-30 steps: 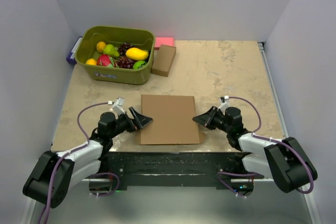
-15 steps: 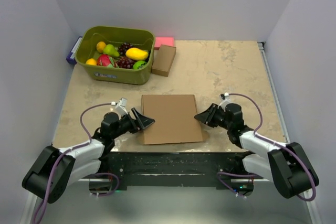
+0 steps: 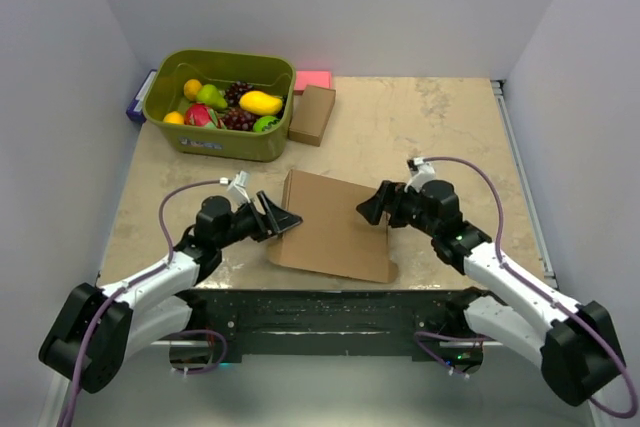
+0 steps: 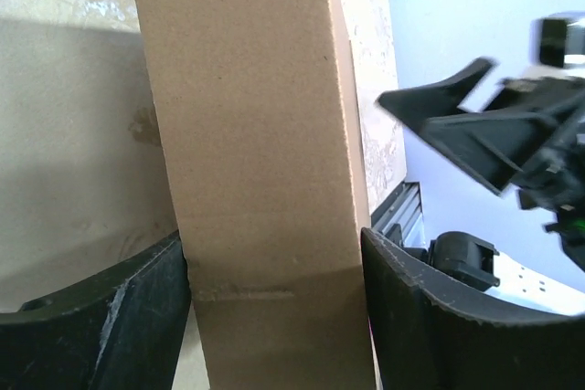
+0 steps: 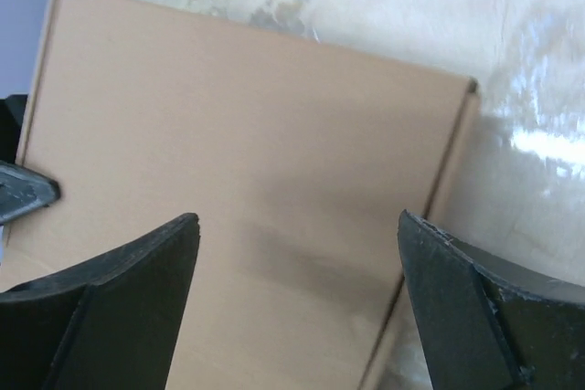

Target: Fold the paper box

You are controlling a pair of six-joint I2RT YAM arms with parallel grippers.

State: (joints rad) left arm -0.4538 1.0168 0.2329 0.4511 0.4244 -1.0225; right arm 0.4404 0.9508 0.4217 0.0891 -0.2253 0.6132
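Observation:
The paper box [image 3: 335,232] is a folded-shut, flat brown cardboard mailer lying askew on the table's near middle, its left end raised. My left gripper [image 3: 283,219] is shut on that left end. In the left wrist view the box's narrow side wall [image 4: 256,116] fills the gap in my left gripper [image 4: 274,253], between both fingers. My right gripper [image 3: 368,209] hovers open over the box's right part. In the right wrist view the box's plain lid [image 5: 228,116] lies below my right gripper [image 5: 297,221], and nothing is between its fingers.
A green bin [image 3: 220,142] full of toy fruit stands at the back left. A small brown cardboard box [image 3: 312,114] and a pink block [image 3: 313,78] sit beside it, and a purple item [image 3: 137,105] lies behind its left end. A black rail [image 3: 330,307] runs along the near edge.
The right gripper opened, let go of the box's right edge and moved up over the lid. The left gripper closed on the left end. The box turned and tilted.

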